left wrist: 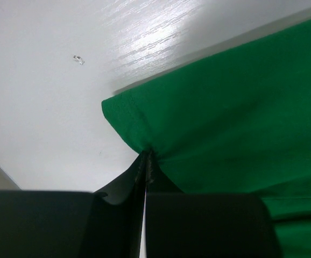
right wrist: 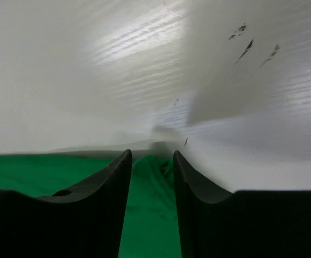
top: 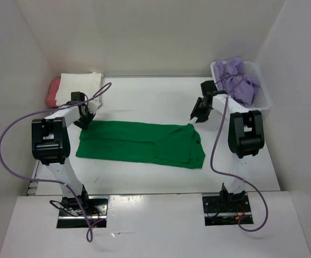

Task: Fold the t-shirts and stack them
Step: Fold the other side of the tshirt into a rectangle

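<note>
A bright green t-shirt point(top: 139, 142) lies flat across the middle of the table, folded lengthwise. My left gripper point(top: 85, 124) is at its far left corner, shut on a pinch of the green cloth point(left wrist: 231, 107), which bunches at the jaw tips point(left wrist: 146, 156). My right gripper point(top: 197, 117) hovers at the far right corner with its jaws open. The green cloth point(right wrist: 147, 215) lies loose below the gap point(right wrist: 152, 156). A cream-white t-shirt point(top: 80, 86) sits folded on a salmon-red one point(top: 53, 91) at the back left. A lavender t-shirt point(top: 236, 80) is crumpled in the basket.
The white mesh basket point(top: 266, 97) stands at the back right against the wall. White walls close in the table on the left, back and right. Purple cables loop from both arms toward the near edge.
</note>
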